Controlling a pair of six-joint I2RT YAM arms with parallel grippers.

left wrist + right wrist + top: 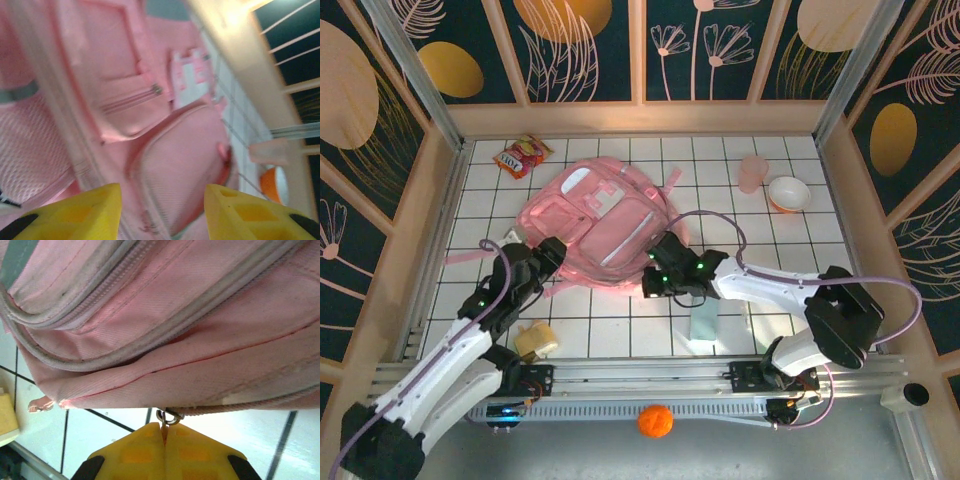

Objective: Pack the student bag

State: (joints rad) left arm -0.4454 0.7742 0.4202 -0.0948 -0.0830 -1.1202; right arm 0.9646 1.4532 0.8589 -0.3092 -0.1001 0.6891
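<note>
On the white tiled table [790, 250], the large soft pale-pink fabric student bag [605, 225] lies flat near the middle with its front pockets facing up and a strap trailing to the left. Both arms reach in to its near edge, one on each side.

The left gripper [162, 200] hovers over the bag's mesh and zipped pockets. Its yellow fingers [90, 212] are spread apart and hold nothing. The right gripper [165, 435] is at the bag's near-right edge, with its fingers pressed together on the small metal zip pull [168, 416] that hangs from the lower zip line.

Loose things lie outside the bag:
- a pale green flat rectangular pack [704, 322], just near of the right arm
- a white bowl with an orange base [789, 193], with a translucent pink cup [752, 173] beside it at the far right
- a red-and-orange snack packet [523, 155], at the far left
- a pale yellow lump [537, 340] by the left arm
- an orange ball [656, 421], off the tiles in front of the rail

Judging by this, the packing has barely begun. The zips in view look shut and nothing appears to be inside. Opening the bag seems to be the step in hand, and all the loading is left to do.
</note>
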